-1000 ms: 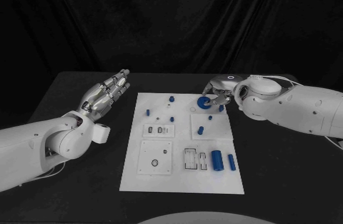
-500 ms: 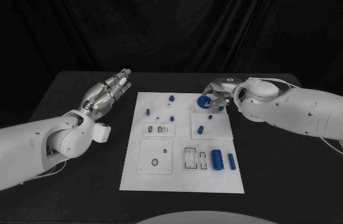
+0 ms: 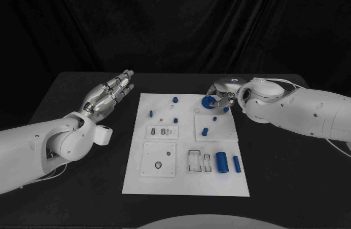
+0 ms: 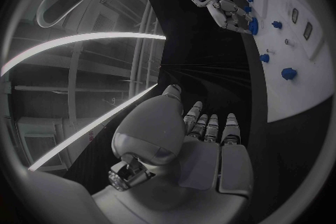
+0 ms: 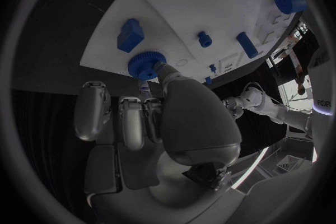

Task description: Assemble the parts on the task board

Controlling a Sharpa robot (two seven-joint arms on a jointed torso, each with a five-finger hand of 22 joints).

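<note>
Pinched in the right silver hand (image 3: 221, 98) (left hand (image 3: 109, 93) spread, holding nothing), a round blue ridged knob (image 3: 208, 103) is held at the white rectangular task board's (image 3: 187, 181) one o'clock edge.

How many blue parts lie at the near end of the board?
2: a thick cylinder and a thin cylinder side by side, near the right edge of the board. None seems hidden there.

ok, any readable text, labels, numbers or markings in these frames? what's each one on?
None readable.
Task board: outlines and slots, no lettering visible.
Blue gear held by the right hand: no marking visible.
Left hand: no marking visible.
</note>
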